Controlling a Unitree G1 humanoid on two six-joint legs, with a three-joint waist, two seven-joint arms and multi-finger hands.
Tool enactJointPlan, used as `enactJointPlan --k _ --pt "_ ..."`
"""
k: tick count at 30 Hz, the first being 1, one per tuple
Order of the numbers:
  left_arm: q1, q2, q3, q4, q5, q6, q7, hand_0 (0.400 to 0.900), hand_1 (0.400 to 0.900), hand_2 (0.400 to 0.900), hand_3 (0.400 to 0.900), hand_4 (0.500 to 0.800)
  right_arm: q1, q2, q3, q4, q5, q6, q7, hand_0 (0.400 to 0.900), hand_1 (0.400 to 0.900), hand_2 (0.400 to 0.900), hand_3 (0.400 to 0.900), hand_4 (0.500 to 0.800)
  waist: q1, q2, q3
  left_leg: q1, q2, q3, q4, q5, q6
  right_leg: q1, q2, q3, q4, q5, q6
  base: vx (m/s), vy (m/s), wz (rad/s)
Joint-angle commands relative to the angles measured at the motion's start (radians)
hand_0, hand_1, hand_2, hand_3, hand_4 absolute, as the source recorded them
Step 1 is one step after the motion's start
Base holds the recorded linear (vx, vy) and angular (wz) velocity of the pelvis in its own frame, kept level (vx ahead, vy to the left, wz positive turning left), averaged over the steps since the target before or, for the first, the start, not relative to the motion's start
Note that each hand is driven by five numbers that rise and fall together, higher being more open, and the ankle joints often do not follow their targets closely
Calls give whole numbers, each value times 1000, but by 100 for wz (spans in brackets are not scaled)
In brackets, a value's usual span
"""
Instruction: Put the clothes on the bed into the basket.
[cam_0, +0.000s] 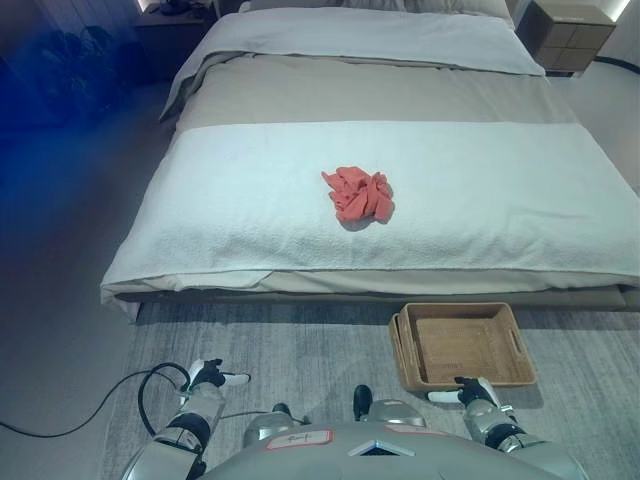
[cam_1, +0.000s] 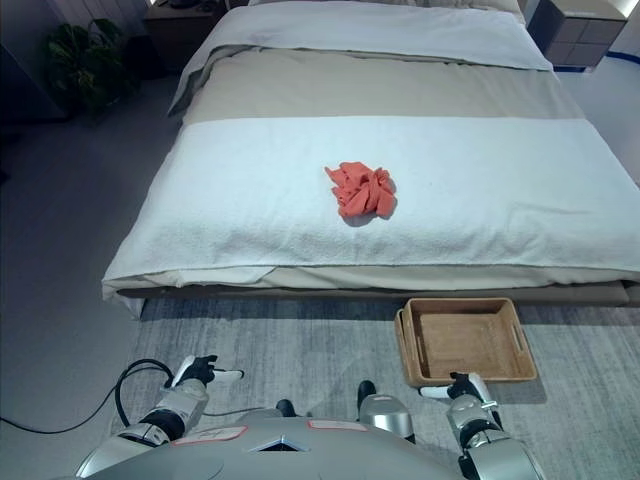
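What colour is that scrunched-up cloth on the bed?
The cloth is coral red, shown best in the right eye view.

Dim room, soft shadows, brighter bed (cam_0: 400, 200)

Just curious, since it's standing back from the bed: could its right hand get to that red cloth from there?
Probably not yet. The right hand hangs low by the basket, and the red cloth lies mid-bed, well beyond. Nothing blocks the way; it looks simply too far.
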Motion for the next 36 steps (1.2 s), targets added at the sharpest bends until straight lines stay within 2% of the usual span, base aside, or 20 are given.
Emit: enactJointPlan --k 1,6,25,29,32,36 --pt "-74 32 -19 55 37 -30 12 900 900 900 900 800 -82 -24 46 75 -39 -3 -19 900 900 900 900 800 -15 -27 9 3 -38 21 4 -49 1 74 -14 46 3 -112 14 0 0 0" --pt "-68 34 -16 73 49 -27 10 900 900 900 900 800 -81 -25 46 75 -39 -5 -18 900 900 900 900 800 -15 -26 9 2 -37 20 4 -48 1 74 -14 44 3 -112 14 0 0 0" --pt "-71 37 -15 49 32 -27 12 900 900 900 900 800 -80 -26 48 73 -38 -5 -20 900 900 900 900 800 -14 -29 9 6 -38 16 4 -52 1 76 -12 46 3 -114 15 0 0 0" --pt "-67 39 -12 39 26 -27 16 900 900 900 900 800 -79 -30 45 74 -41 -4 -17 900 900 900 900 800 -8 -28 16 6 -47 6 4 -55 15 71 -15 54 3 -113 17 8 32 -3" --pt "-68 46 -9 32 15 -28 24 900 900 900 900 800 -84 -38 43 75 -46 -1 -14 900 900 900 900 800 -2 -28 27 -7 -68 -12 4 -52 31 66 -26 57 3 -107 21 2 98 4" --pt "-83 54 -5 19 -4 -33 37 900 900 900 900 800 -94 -42 30 69 -36 -2 -20 900 900 900 900 800 5 -19 39 -43 -97 -24 26 -65 62 5 -55 62 109 -129 33 1 168 6"
